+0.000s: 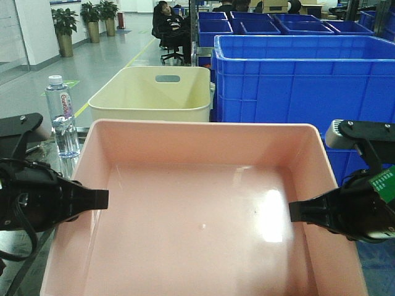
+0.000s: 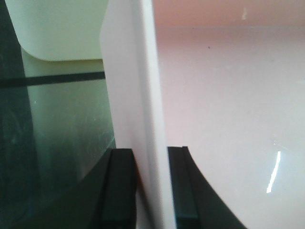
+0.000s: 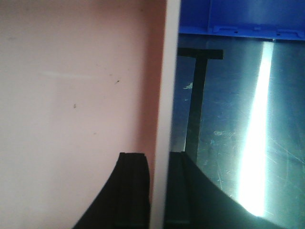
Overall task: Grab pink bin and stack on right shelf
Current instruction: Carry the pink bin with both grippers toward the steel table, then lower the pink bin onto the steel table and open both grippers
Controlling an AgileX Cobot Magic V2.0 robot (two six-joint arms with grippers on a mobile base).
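The pink bin (image 1: 203,209) fills the front view, wide and shallow with a glossy inside. My left gripper (image 1: 102,198) straddles its left wall. In the left wrist view the two black fingers (image 2: 116,186) press either side of the pale rim (image 2: 151,95), so the left gripper (image 2: 150,160) is shut on it. My right gripper (image 1: 295,211) holds the right wall the same way. In the right wrist view the right gripper (image 3: 156,164) is shut on the rim (image 3: 167,86). The shelf's shiny dark metal top (image 3: 228,143) lies just right of the bin. I cannot tell whether the bin rests on it.
A taller cream bin (image 1: 154,92) with a handle slot stands right behind the pink bin. Large blue crates (image 1: 302,77) stand at the back right, one edge showing as blue crate (image 3: 238,19). A water bottle (image 1: 62,114) stands at the left. A seated person (image 1: 170,28) is far back.
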